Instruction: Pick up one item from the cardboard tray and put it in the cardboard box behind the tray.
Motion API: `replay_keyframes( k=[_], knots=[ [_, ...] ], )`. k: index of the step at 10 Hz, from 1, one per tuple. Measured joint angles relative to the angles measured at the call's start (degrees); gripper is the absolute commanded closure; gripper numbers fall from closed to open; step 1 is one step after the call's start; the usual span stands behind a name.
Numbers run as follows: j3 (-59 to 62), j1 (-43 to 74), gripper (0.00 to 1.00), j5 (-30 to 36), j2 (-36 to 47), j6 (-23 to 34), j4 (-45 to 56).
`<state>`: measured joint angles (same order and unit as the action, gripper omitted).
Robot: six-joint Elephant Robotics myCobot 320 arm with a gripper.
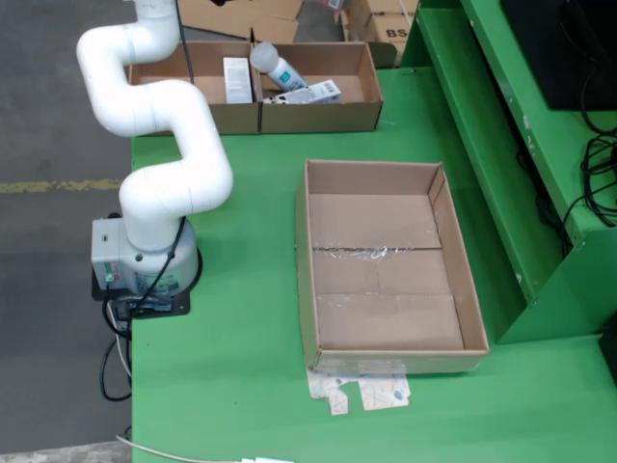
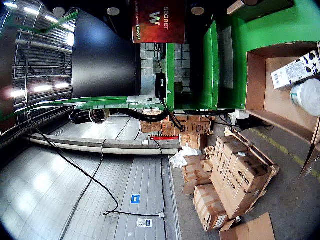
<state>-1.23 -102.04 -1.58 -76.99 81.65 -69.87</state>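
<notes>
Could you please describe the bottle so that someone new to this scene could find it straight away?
In the fixed view, start at the big empty tray mid-table and look beyond it to the divided box at the far edge. In its right compartment the bottle leans at the divider. It is the only round item; its neighbours are flat-sided cartons.

The arm (image 1: 154,106) is smooth, glossy white plastic. The tray (image 1: 386,270) is matt brown cardboard with shiny clear tape across its floor. The box (image 1: 289,116) is matt cardboard too. The table (image 1: 251,386) looks matt green. Dark fingers show in the wrist view.
</notes>
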Motion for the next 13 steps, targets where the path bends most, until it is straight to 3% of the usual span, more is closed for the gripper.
replay_keyframes(
  k=[2, 6, 10, 13],
  knots=[
    [0.0, 0.3, 1.0, 1.7, -0.1, -3.2, 1.1],
    [0.0, 13.7, 1.0, 15.8, 13.6, -17.3, 15.3],
    [0.0, 15.0, 1.0, 27.7, 25.5, -29.1, 27.2],
    [0.0, 15.5, 1.0, 36.5, 25.4, -37.9, 35.9]
  ],
)
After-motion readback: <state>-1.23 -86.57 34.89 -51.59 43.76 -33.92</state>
